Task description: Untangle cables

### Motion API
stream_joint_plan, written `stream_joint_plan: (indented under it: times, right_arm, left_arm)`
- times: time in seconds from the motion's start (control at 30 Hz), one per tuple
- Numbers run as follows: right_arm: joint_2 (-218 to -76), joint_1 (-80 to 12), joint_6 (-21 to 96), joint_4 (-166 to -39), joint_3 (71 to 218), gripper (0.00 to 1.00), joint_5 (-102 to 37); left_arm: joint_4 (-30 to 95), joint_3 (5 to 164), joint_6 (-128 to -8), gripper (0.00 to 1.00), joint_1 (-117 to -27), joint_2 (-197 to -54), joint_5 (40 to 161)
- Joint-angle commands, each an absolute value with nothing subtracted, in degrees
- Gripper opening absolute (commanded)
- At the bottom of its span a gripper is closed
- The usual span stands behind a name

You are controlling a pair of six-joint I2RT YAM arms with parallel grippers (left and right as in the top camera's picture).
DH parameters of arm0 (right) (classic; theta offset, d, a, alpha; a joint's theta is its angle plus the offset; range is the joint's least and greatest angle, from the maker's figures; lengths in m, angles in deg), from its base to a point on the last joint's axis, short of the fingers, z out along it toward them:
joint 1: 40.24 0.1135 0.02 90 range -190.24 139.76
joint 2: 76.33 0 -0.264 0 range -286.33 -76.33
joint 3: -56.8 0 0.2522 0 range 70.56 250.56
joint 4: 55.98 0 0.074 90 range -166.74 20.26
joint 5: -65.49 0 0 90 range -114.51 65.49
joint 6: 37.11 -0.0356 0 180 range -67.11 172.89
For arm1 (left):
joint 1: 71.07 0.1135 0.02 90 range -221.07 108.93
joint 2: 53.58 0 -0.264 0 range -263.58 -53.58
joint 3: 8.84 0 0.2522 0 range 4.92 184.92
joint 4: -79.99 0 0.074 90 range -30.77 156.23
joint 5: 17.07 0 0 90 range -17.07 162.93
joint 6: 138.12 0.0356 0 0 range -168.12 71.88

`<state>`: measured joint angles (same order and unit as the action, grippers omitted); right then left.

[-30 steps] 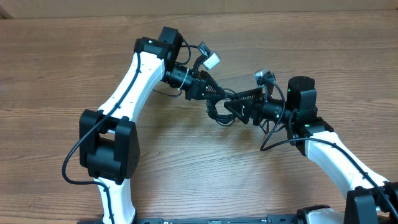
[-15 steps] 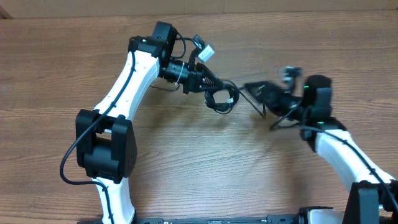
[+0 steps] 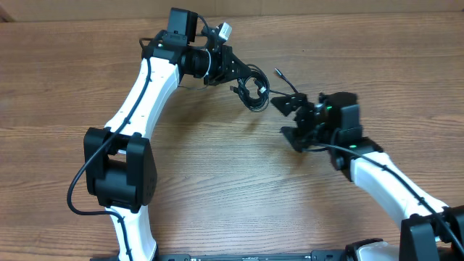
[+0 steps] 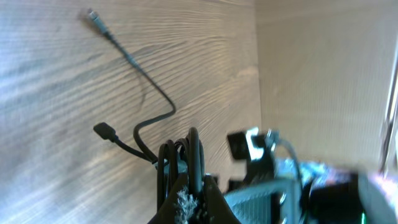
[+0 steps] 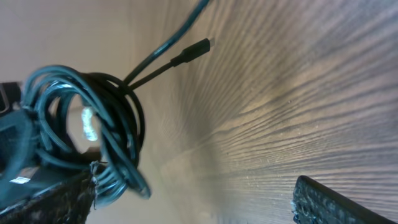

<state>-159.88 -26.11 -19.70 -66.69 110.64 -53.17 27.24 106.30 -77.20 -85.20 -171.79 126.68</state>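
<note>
The left gripper (image 3: 241, 80) has its jaws clamped on the cables (image 3: 255, 93) — a tight black coil over the wooden bench (image 3: 217, 181), toward its far side. Two loose ends trail out of the coil across the wood, each ending in a small plug tip (image 4: 93, 15). The right gripper (image 3: 286, 119) sits near the coil without touching it — jaws spread wide, holding nothing.
</note>
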Motion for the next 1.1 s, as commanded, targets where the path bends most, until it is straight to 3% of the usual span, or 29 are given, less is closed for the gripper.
stream_joint_plan:
  times: [0.0,0.2,0.37,0.4,0.5,0.57,0.67,0.8,0.93,1.07]
  right_arm:
    - [-160.49,-22.72,-32.69,-65.58,111.12,0.96,-39.82]
    - [-162.24,-19.05,-34.52,-56.84,111.12,0.60,-33.61]
    - [-162.22,-18.98,-32.12,-54.78,111.12,0.04,-34.35]
    - [-162.22,-18.98,-29.23,-54.80,111.12,0.04,-35.14]
    - [-162.22,-20.19,-10.81,-54.85,111.14,0.04,-38.59]
    - [-162.22,-21.61,0.93,-55.20,111.14,0.04,-43.62]
    - [-162.22,-24.97,12.97,-57.58,111.14,0.04,-52.71]
    - [-162.22,-30.00,26.55,-60.03,111.14,0.04,-66.18]
    - [-162.22,-31.31,35.59,-60.20,111.14,0.04,-70.05]
    - [-162.22,-31.20,38.48,-60.20,111.14,0.04,-70.03]
  left_arm:
    - [27.22,107.52,-87.21,0.04,-86.60,-171.75,124.21]
    - [26.98,107.50,-87.98,0.04,-88.18,-171.75,126.97]
    - [26.94,107.50,-86.80,0.04,-88.35,-171.75,126.77]
    - [27.46,107.52,-84.88,0.04,-88.18,-171.75,126.81]
    - [28.18,107.52,-67.26,0.48,-86.56,-171.75,130.05]
    - [26.30,107.52,-56.22,0.64,-85.23,-171.75,130.97]
    - [20.29,107.52,-40.03,0.69,-83.50,-171.75,130.81]
    - [8.84,107.52,-20.24,0.68,-83.46,-171.75,130.79]
    - [2.17,107.52,-12.22,0.68,-85.88,-171.75,130.81]
    - [2.46,107.52,-11.92,0.68,-89.36,-171.75,128.48]
